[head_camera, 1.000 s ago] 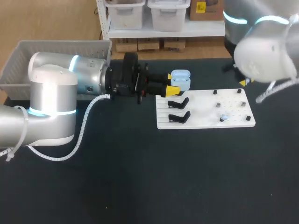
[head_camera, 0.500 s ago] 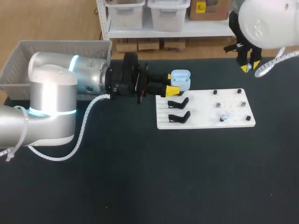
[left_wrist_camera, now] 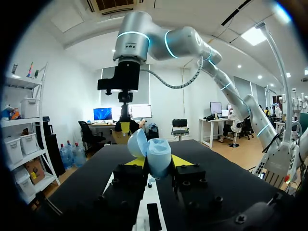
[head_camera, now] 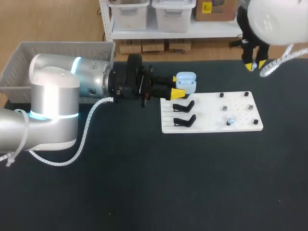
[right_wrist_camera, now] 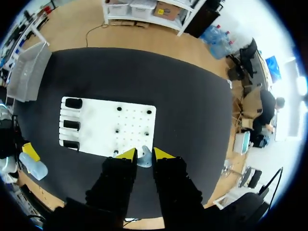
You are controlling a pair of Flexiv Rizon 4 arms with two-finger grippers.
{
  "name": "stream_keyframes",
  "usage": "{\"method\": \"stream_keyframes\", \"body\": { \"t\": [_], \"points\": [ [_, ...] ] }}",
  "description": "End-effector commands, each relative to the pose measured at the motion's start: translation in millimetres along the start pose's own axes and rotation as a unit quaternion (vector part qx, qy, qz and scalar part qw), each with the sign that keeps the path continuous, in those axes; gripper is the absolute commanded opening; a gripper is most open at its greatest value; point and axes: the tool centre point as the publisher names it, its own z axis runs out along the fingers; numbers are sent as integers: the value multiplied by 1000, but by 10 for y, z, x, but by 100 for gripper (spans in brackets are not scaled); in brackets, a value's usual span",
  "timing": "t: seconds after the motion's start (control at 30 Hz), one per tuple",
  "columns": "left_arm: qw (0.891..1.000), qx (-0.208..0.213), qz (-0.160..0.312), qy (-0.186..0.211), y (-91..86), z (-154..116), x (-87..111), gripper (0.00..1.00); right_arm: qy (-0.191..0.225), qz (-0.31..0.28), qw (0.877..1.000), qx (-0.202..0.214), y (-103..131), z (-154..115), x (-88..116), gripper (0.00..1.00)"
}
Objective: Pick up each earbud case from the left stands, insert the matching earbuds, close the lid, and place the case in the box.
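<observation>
The left end effector (head_camera: 176, 87) is closed on the light blue plastic earbud case (head_camera: 186, 83). The case has its lid up and is held above the end of the flat white peg board (head_camera: 207, 108). The right end effector (head_camera: 254, 65) hangs high with its fingers a little apart, holding a small light blue earbud. The other small light blue earbud (right_wrist_camera: 144, 161) lies on the board off to the left of it, so the right arm is nearer.

The left arm (head_camera: 53, 96) is made of rounded silver-grey segments, with glowing cyan rings at its joints. A white ribbed hose (head_camera: 89, 125) is hung from it at five o'clock. The left gripper (head_camera: 175, 86) is black, with screws in its finger blocks and two yellow tips. The right arm (head_camera: 274, 19), at one o'clock in the head view, is pale grey with a similar hose; the right gripper (right_wrist_camera: 145, 155) is likewise black and yellow-tipped.
</observation>
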Motion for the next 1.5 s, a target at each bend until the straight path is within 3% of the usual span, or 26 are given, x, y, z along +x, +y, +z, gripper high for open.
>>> {"method": "stream_keyframes", "body": {
  "t": [0.03,0.27,0.53,1.37,1.5],
  "points": [
    [1000,-3,2,-2,-15,2,11,0,0,48,999,22,85,-237,185,0],
    [1000,-3,2,-2,-15,2,11,0,22,100,995,-10,397,-464,315,0],
    [1000,-3,2,-2,-15,2,11,0,9,113,993,9,755,-679,405,0],
    [1000,-3,2,-2,-15,2,11,0,9,113,993,9,755,-679,405,0],
    [1000,-3,2,-2,-15,2,11,0,-4,123,992,27,897,-812,485,0]
  ]
}}
